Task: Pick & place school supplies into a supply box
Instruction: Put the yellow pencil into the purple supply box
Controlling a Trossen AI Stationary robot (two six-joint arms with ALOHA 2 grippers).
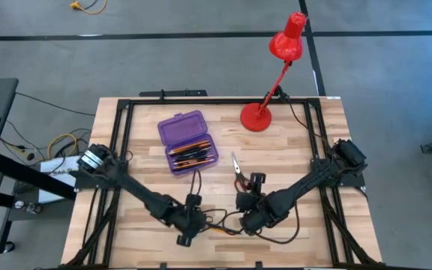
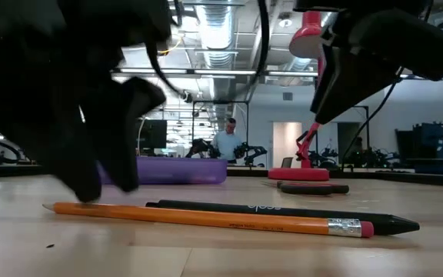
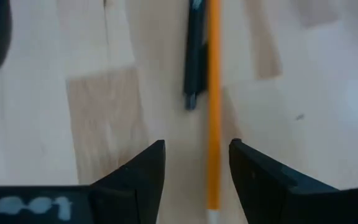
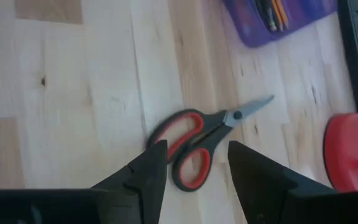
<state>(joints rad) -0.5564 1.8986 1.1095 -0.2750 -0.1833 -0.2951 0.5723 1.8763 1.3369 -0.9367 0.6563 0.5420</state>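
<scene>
Pick step: left claw [image 3: 194, 177] is hovering, fingers apart, straddling the orange pencil [image 3: 214, 106] lying on the bench [image 1: 306, 161] beside a black pen [image 3: 194, 56]; next it needs lowering and closing. Right claw [image 4: 194, 177], fingers apart, is aiming at the scissors [image 4: 197, 140]. Purple supply box [image 1: 188, 142] is sitting open, well apart.

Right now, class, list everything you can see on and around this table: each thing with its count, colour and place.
Supply box: one, translucent purple, lid open, table's far-left middle, pencils and pens inside.
Pencil: one, orange with pink eraser, lying loose at the near edge.
Pen: one, black, lying alongside the pencil.
Scissors: one pair, red-and-black handles, mid-table beside the box.
Desk lamp: one, red, far-right of the table.
Table: one, light wood.
Person: one, in the room beyond.
Left claw: open, over the pencil.
Right claw: open, over the scissors.
</scene>
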